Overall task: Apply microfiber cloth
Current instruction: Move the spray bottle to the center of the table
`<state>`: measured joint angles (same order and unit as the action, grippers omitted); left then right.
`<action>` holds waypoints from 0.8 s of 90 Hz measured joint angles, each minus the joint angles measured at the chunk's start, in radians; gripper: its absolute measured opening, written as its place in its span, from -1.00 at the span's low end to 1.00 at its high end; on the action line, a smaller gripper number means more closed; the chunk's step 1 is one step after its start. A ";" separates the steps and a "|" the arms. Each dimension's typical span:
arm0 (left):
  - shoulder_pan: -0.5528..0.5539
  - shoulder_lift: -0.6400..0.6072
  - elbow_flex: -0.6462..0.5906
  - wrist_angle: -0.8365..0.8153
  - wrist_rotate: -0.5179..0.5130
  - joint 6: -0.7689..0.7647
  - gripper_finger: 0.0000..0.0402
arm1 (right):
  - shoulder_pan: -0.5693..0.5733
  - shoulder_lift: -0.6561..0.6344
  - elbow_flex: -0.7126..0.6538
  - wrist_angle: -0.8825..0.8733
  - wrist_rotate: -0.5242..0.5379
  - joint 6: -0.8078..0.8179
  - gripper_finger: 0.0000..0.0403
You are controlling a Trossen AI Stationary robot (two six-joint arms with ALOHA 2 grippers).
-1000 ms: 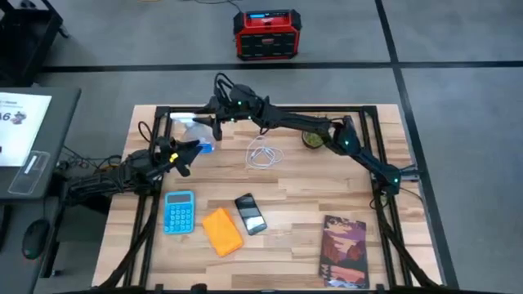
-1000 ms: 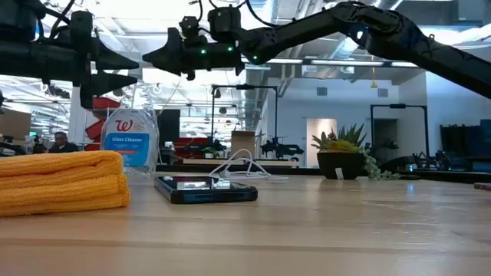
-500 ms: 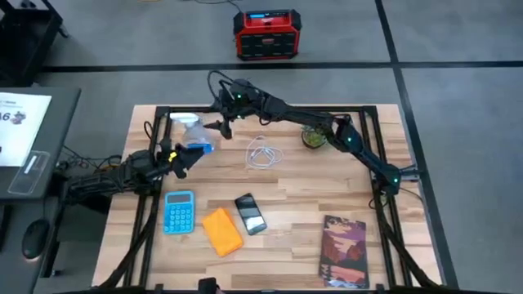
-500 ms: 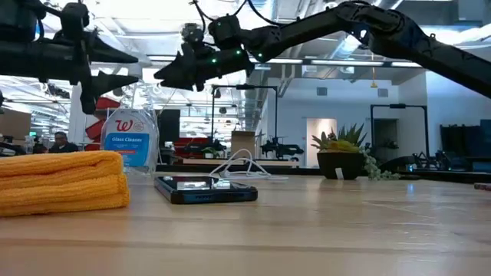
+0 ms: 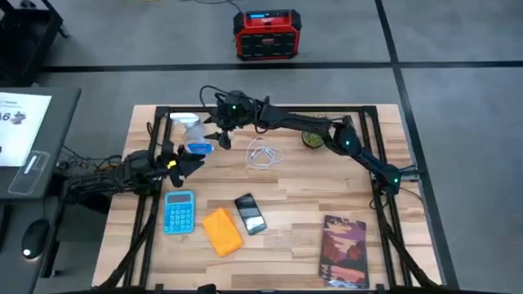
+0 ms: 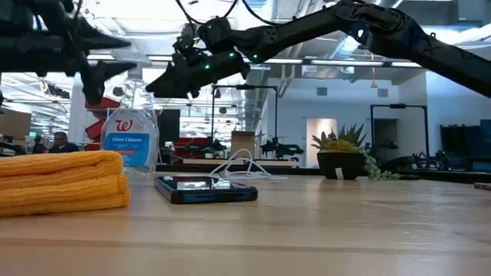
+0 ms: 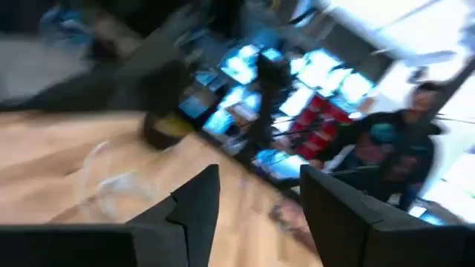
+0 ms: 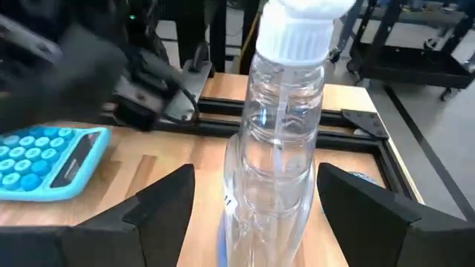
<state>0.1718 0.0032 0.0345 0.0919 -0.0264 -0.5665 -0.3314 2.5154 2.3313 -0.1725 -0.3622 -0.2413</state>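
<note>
The orange-yellow microfiber cloth point(image 5: 222, 230) lies folded on the table near the front, between a blue calculator point(image 5: 180, 212) and a black phone point(image 5: 251, 214); no gripper touches it. In the low view the cloth point(image 6: 61, 180) lies at the left. My right gripper point(image 5: 211, 135) hangs open at the far left, tipped down toward a clear spray bottle point(image 8: 278, 148). Its fingers point(image 8: 159, 211) stand on either side of the bottle, just short of it. My left gripper point(image 5: 189, 166) hovers open beyond the calculator, holding nothing.
A white cable point(image 5: 263, 153) lies coiled at the table's middle far side, with a small potted plant point(image 5: 312, 139) to its right. A dark reddish book point(image 5: 345, 251) lies at the near right. A black metal frame point(image 5: 270, 110) runs around the table's edges.
My right gripper has tipped downward and sunk toward the spray bottle, staying open. My left gripper has shifted a little toward the table's near edge. The cloth, phone and calculator have not moved.
</note>
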 joint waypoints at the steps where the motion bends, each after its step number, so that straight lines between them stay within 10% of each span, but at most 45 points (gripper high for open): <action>1: -0.001 0.000 0.000 -0.001 0.000 0.001 -0.19 | 0.001 0.002 0.000 0.005 0.000 0.000 0.35; 72: -0.046 0.000 0.003 0.246 0.127 -0.014 -0.19 | -0.001 0.059 -0.001 0.253 0.017 0.119 0.35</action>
<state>0.1261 0.0036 0.0376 0.3382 0.1005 -0.5808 -0.3320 2.5740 2.3299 0.0801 -0.3453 -0.1226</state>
